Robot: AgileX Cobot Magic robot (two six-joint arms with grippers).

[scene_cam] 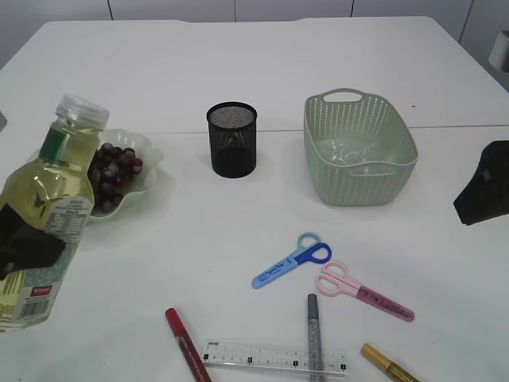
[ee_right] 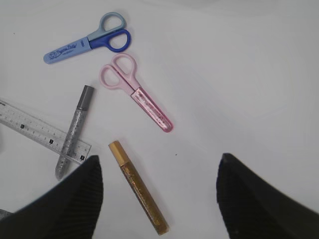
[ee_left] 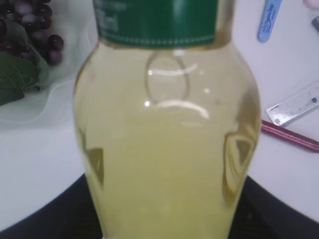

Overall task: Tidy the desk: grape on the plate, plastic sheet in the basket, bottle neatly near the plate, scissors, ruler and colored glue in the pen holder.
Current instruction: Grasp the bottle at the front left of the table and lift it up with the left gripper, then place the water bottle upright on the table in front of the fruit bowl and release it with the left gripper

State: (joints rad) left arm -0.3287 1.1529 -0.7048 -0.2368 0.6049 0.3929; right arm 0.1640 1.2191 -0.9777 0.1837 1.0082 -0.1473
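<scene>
While left gripper (scene_cam: pixel 24 247) clamps bottle (scene_cam: pixel 44 215), lifted and tilted just left of plate (scene_cam: pixel 147 171), we see grape (scene_cam: pixel 115 171) on plate. Right gripper (ee_right: pixel 159 194) hovers right of plate, jaws spread, holding nothing, above gold glue (ee_right: pixel 138 187) and pink scissors (ee_right: pixel 137 92).

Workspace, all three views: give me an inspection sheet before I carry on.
Surface: white table, bare in the far half.
Job's things: bottle held tilted in front of the plate, which holds grapes; pen holder upright; basket holds a clear plastic sheet; blue scissors, pink scissors, ruler, red, silver and gold glue pens lie loose.
Clutter: nothing seen.
End effectors: left end effector shut on the bottle; right end effector open above the pens.
Cables: nothing seen.
Surroundings: pale wall panels behind.
</scene>
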